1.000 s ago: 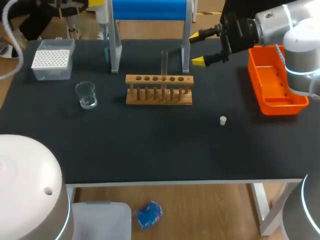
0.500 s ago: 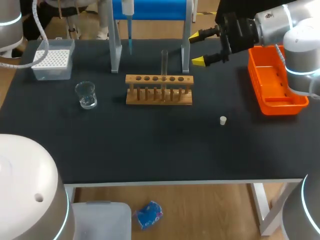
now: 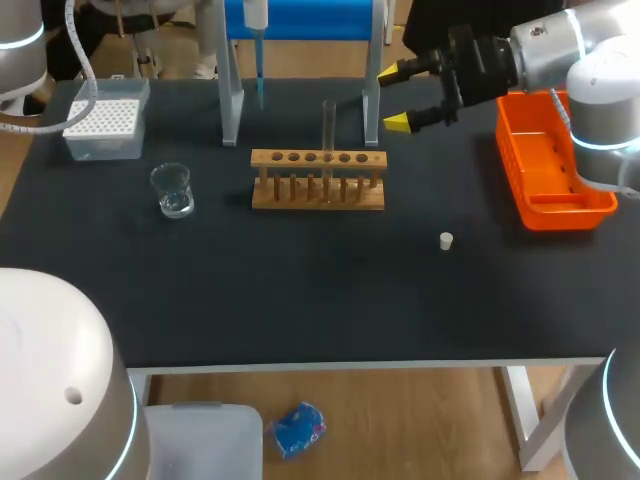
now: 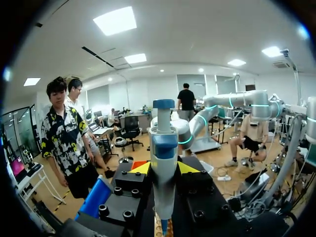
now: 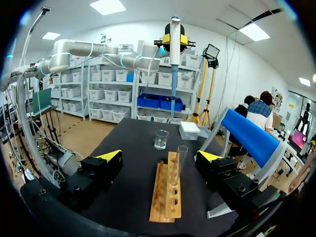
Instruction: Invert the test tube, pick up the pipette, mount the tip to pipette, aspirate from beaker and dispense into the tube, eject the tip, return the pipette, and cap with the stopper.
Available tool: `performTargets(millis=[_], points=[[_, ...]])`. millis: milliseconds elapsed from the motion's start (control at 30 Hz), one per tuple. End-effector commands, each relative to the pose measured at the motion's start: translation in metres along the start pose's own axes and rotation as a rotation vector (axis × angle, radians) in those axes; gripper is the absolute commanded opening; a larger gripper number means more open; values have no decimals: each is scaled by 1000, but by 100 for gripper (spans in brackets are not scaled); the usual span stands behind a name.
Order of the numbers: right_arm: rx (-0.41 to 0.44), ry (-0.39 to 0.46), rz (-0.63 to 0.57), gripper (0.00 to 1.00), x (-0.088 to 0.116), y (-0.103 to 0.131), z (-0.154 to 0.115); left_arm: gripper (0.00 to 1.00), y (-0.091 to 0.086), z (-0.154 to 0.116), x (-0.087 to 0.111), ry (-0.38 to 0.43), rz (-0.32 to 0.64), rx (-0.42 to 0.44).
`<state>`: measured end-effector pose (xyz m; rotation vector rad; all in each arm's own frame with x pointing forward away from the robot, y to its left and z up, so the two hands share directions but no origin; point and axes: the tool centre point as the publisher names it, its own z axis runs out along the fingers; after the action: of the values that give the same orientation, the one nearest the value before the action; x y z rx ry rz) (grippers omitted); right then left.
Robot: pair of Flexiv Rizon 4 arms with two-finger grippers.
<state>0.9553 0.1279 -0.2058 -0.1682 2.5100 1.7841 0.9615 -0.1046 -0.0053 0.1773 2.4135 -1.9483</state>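
Observation:
My left gripper (image 4: 164,169) is shut on the white and blue pipette (image 4: 163,163), which hangs upright with a blue tip over the table's back edge (image 3: 259,60), between the stand's posts. The right wrist view shows it high above the beaker (image 5: 161,139). An open clear test tube (image 3: 328,125) stands upright in the wooden rack (image 3: 318,190). The beaker (image 3: 172,188) sits left of the rack, the tip box (image 3: 103,120) at the back left. A small white stopper (image 3: 446,240) lies right of the rack. My right gripper (image 3: 398,97) hovers open behind the rack's right end.
A blue-topped stand (image 3: 300,18) with two grey posts rises behind the rack. An orange bin (image 3: 552,165) sits at the right edge, under my right arm. Bare black tabletop (image 3: 300,290) spreads in front of the rack.
My left arm carried the pipette to the right along the back edge, from the stand's left post to between the posts. The right arm has kept still.

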Motion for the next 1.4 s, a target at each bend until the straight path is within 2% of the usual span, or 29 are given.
performTargets(millis=[33, 200, 500, 733, 1100, 1400], points=[[1, 0, 0, 100, 1, 0, -1, 0, -1, -1, 0, 4, -1, -3], [1, 0, 0, 100, 1, 0, -1, 0, -1, -1, 0, 4, -1, -3], [1, 0, 0, 100, 1, 0, -1, 0, -37, 29, -6, 26, -4, 7], [1, 0, 0, 100, 1, 0, -1, 0, -56, 52, -13, 41, -27, 22], [1, 0, 0, 100, 1, 0, -1, 0, -56, 90, -32, 98, -50, 66], [1, 0, 0, 100, 1, 0, -1, 0, -47, 95, -41, 99, -86, 77]])
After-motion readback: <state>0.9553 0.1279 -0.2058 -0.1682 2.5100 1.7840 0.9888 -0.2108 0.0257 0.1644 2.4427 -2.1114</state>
